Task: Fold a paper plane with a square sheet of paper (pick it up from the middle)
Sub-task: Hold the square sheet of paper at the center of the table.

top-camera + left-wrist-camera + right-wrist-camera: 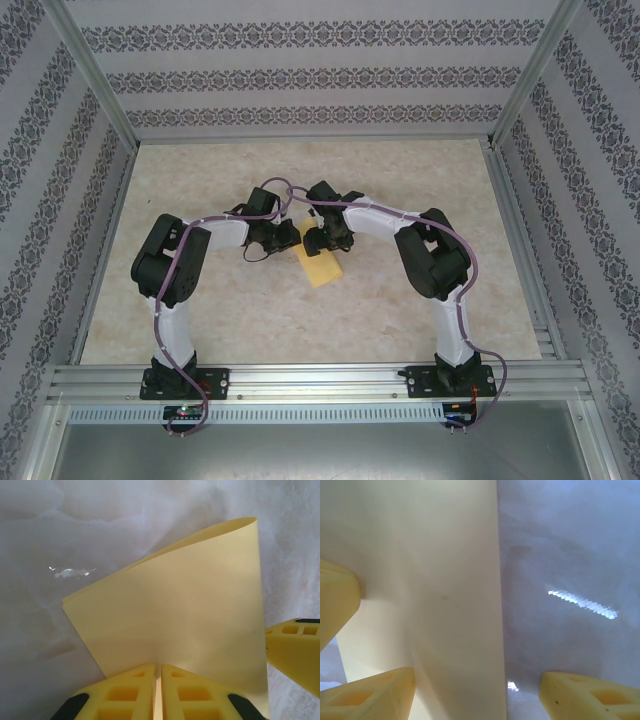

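Pinching the near edge of the square sheet of paper [190,615], the left gripper [157,672] is holding its fingers almost together, with only a thin slit between them and the paper's edge in it. From those fingers the sheet is spreading away toward 12 o'clock, doubled over on itself, and its loose upper layer is curling up at about 1 o'clock rather than lying flat.

In the top view the folded sheet is lying mid-table on the marbled tabletop [420,320], its long axis running from roughly 11 to 5 o'clock. Both grippers are meeting at its far end, the left at about 10 o'clock of the paper and the right at 12.

The right gripper [477,680] is standing wide open and gripping nothing. The sheet's straight edge is running between its fingers toward 12 o'clock, with one finger [370,695] against the paper and the other over bare table. It is sitting just beside the left gripper, at its 3 o'clock, so it looks the better placed to press down the raised layer.
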